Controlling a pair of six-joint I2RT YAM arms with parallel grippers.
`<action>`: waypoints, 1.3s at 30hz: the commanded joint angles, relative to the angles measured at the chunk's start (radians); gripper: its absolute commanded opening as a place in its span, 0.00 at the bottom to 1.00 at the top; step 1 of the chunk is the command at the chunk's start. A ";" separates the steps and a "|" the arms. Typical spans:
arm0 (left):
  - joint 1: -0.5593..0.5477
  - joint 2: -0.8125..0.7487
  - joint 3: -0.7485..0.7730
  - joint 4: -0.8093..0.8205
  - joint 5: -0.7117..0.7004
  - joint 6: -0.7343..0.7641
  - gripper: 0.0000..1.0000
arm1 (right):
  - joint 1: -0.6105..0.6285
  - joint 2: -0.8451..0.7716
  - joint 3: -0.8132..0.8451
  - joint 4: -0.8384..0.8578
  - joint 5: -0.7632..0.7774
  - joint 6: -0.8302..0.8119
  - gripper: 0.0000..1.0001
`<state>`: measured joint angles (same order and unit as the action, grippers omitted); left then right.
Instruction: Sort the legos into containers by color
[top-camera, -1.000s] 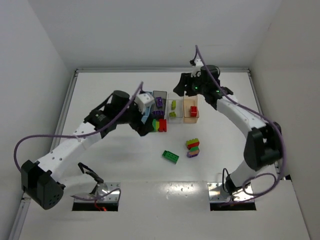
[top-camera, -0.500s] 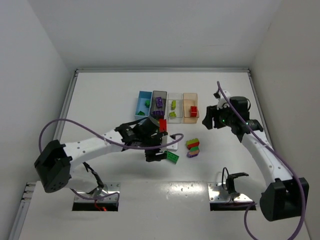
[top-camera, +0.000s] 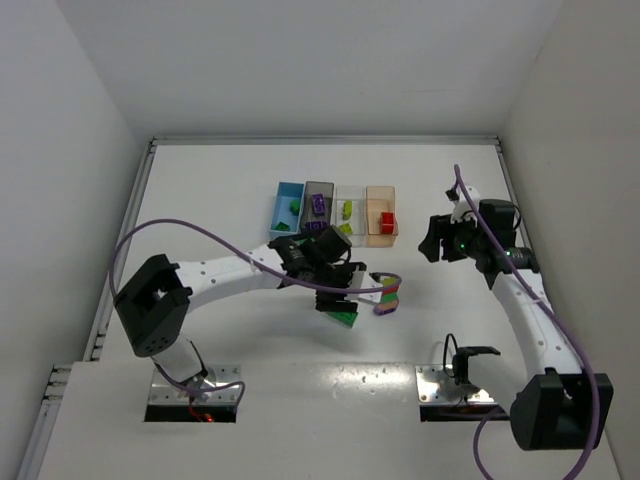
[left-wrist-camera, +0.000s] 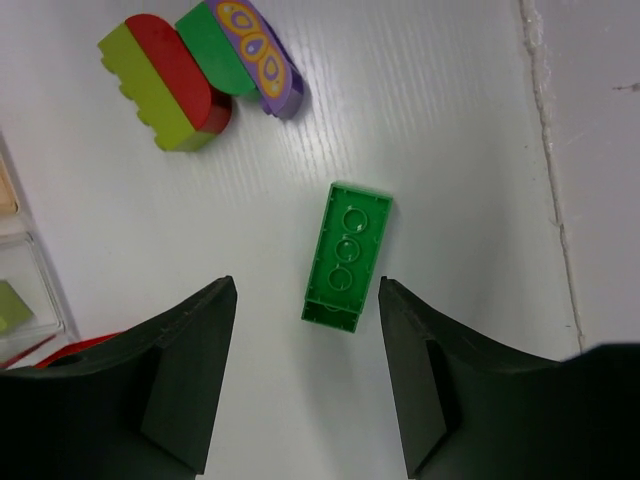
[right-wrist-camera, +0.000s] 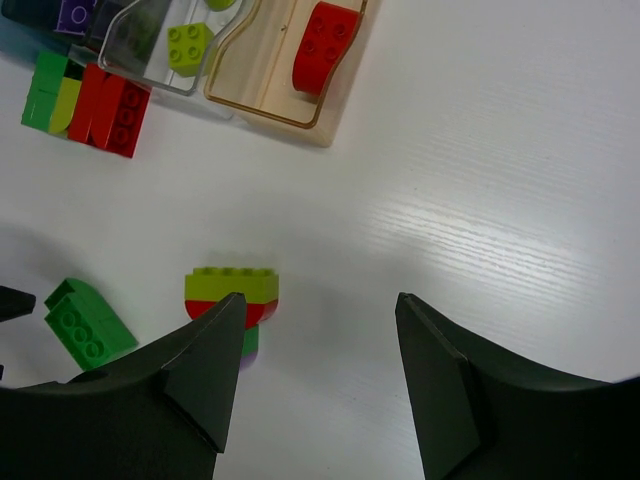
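A green brick (left-wrist-camera: 348, 255) lies flat on the white table, its near end just between the fingertips of my open left gripper (left-wrist-camera: 305, 290), which hovers over it (top-camera: 343, 303). Beyond it lie a yellow-green and red piece (left-wrist-camera: 165, 85) and a green and purple piece (left-wrist-camera: 245, 55). My right gripper (right-wrist-camera: 320, 300) is open and empty, up at the right (top-camera: 432, 240), looking down on the yellow-green and red piece (right-wrist-camera: 232, 290). The blue (top-camera: 283, 197), dark grey (top-camera: 319, 187), clear (top-camera: 349, 190) and tan (top-camera: 381, 190) containers stand in a row at the back.
A red brick (right-wrist-camera: 325, 40) lies in the tan bin and a yellow-green one (right-wrist-camera: 190, 45) in the clear bin. A loose row of green, yellow-green and red bricks (right-wrist-camera: 85, 95) sits just in front of the bins. White walls enclose the table.
My left arm swung from the bins down to the green brick and its jaws narrowed. My right arm drew back from the tan bin to the right side.
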<state>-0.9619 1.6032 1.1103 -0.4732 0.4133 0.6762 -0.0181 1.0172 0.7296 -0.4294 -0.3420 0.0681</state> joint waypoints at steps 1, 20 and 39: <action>-0.020 0.024 0.042 -0.017 0.082 0.069 0.65 | -0.011 0.004 0.016 0.004 -0.035 -0.025 0.62; -0.054 0.113 0.060 -0.065 0.108 0.151 0.62 | -0.088 0.064 0.025 0.004 -0.101 -0.034 0.61; -0.044 0.172 0.098 -0.065 0.099 0.160 0.62 | -0.128 0.101 0.016 0.004 -0.150 -0.053 0.61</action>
<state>-1.0080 1.7718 1.1820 -0.5457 0.4850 0.8078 -0.1379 1.1080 0.7296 -0.4507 -0.4583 0.0338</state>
